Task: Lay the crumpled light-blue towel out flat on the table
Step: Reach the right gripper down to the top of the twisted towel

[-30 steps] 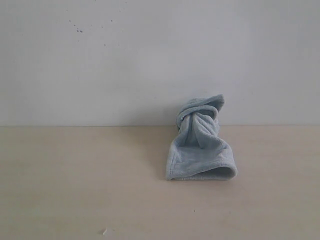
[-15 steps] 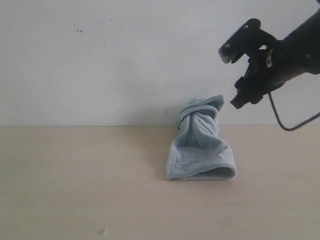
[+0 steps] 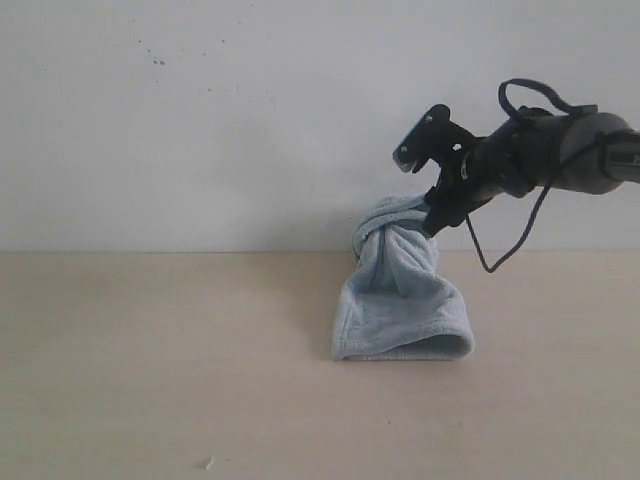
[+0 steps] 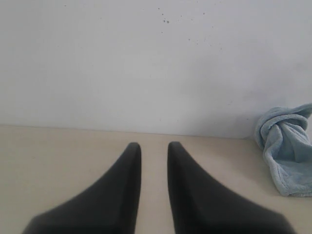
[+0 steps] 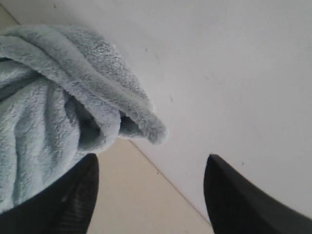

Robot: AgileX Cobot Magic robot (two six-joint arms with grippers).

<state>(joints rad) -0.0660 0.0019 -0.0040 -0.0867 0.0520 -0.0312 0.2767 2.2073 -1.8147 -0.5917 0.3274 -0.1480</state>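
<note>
One change only is recorded over the last second, and it is not among the largest things. The table (image 3: 150, 380) and the white wall (image 3: 200, 120) behind it are as they were. The towel (image 3: 400, 300) is found in the same place, right of centre and far back on the table against the wall. It is twisted into a knot-like bunch at its far end and flares into a folded, tube-like mouth at its near end.

What has been added is the right gripper (image 3: 416, 195). It was absent a second ago, was seen high and to the right half a second ago, and is now brought down and leftward to the towel's bunched top. Its jaws are spread wide. In the right wrist view the twisted fold is seen beside one finger (image 5: 73, 195), with a hem corner hanging toward the gap, but nothing is pinched yet. A first grasp of the bunched end is judged to be lining up, so the spreading itself has not been started.

The left gripper (image 4: 150, 161) is placed well to the left of the towel, its jaws drawn nearly together with a narrow slit between them and nothing held.

No container is shown in any view, so no contents can be reported
</note>
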